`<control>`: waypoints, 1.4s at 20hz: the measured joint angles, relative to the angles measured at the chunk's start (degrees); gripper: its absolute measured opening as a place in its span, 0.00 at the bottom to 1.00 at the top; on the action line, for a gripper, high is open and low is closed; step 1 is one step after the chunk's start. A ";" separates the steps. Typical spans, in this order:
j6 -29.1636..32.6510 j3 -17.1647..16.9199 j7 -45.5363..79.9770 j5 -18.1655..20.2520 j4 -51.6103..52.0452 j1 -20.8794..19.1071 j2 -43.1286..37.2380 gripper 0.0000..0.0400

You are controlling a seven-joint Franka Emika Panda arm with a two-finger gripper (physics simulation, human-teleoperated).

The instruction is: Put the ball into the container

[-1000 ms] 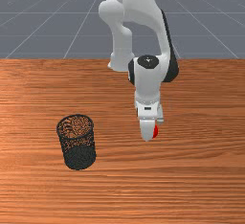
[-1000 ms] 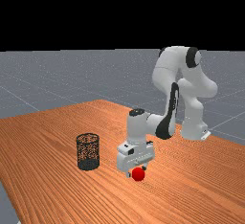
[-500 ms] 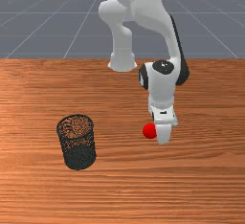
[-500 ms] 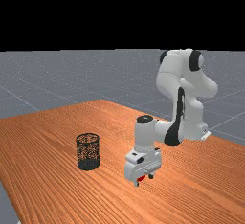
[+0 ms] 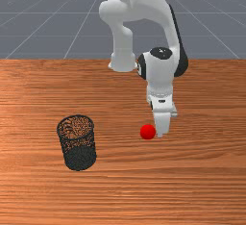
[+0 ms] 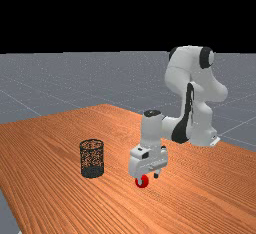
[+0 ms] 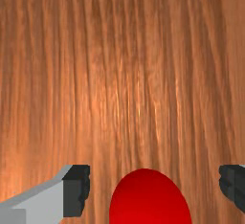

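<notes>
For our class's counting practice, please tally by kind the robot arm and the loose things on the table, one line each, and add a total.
Robot arm: 1
Red ball: 1
Black mesh container: 1
Total: 3

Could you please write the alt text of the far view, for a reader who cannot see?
A red ball lies on an orange-brown table, partly behind one finger of an open gripper. The white and grey arm reaches from the far view's right; a black mesh container stands at the far view's left.
</notes>
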 joint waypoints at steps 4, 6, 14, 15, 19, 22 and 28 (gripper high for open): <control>-1.38 1.21 -6.31 0.06 -0.38 -3.81 -0.40 1.00; -1.11 -1.03 -2.49 -0.88 -1.18 -2.10 -0.87 1.00; 1.52 -2.49 -1.51 -1.89 0.46 -0.67 3.30 1.00; 2.03 -3.01 -1.08 -2.18 0.91 -0.15 4.35 1.00; 2.84 -1.56 -5.15 -1.32 -0.09 -3.77 3.77 1.00; 6.82 -0.24 -8.22 -0.46 -2.06 -6.76 3.26 1.00; 0.51 -1.72 -6.78 -1.68 -1.88 -5.75 -0.71 0.69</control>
